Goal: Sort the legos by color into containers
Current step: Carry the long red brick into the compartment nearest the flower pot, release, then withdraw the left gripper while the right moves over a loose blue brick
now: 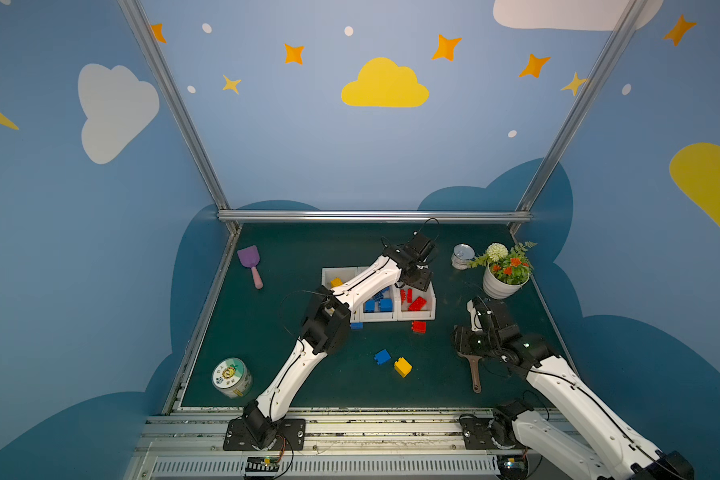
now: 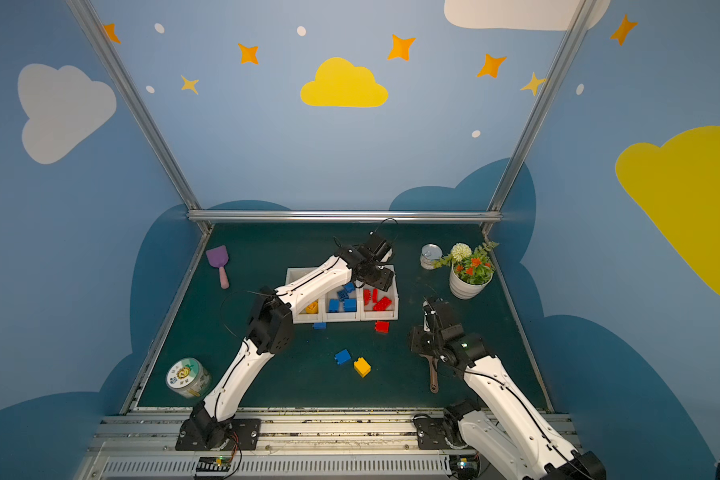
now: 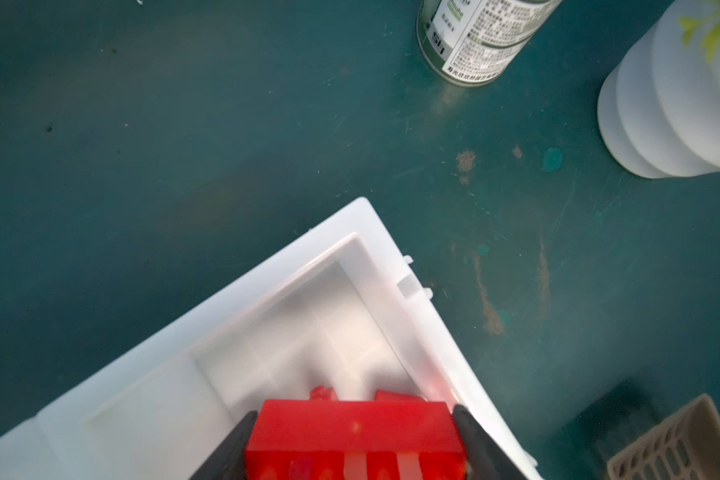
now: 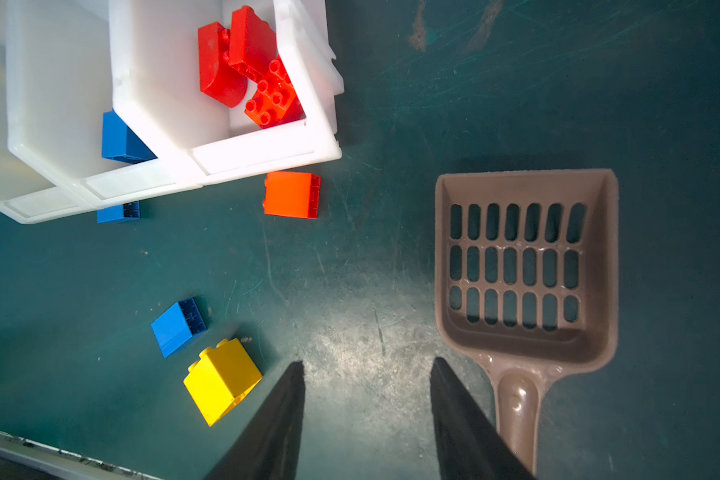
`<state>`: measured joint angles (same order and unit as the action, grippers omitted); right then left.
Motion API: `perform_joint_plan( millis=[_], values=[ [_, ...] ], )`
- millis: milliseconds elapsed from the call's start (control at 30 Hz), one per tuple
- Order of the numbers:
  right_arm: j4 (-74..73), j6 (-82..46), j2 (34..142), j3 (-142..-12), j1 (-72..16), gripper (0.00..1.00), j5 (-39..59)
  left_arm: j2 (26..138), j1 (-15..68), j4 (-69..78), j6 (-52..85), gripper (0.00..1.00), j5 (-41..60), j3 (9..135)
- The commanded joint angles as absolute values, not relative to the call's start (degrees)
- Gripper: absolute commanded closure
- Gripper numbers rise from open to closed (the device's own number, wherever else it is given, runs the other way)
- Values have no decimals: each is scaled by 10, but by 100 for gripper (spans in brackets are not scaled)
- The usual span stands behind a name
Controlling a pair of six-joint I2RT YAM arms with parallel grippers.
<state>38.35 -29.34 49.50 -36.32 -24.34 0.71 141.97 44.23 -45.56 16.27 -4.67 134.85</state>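
Note:
My left gripper reaches over the rightmost of the three joined white containers and is opening to let go of a red lego, with a black finger at each end. Other red legos lie in that bin. Blue ones lie in the middle bin and a yellow one in the left bin. Loose on the mat are a red lego, two blue legos and a yellow lego. My right gripper hangs open and empty over bare mat beside the yellow lego.
A brown slotted scoop lies just right of my right gripper. At the back right stand a metal tin and a white flower pot. A purple scoop lies back left, a round labelled tin front left.

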Motion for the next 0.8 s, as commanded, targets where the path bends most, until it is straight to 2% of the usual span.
perform_joint_plan(
  millis=[0, 333, 500, 767],
  values=[
    [380, -283, 495, -365, -240, 49, 19, 1419, 437, -468, 172, 27, -47, 1359],
    [383, -281, 493, -365, -239, 48, 25, 1410, 436, -464, 182, 20, -54, 1355],
    [372, -281, 509, -356, -240, 47, 28, 1386, 435, -454, 178, 19, -8, 1346],
    [355, -301, 533, -354, -240, 47, 66, 1288, 434, -397, 178, 19, -4, 1222]
  ],
)
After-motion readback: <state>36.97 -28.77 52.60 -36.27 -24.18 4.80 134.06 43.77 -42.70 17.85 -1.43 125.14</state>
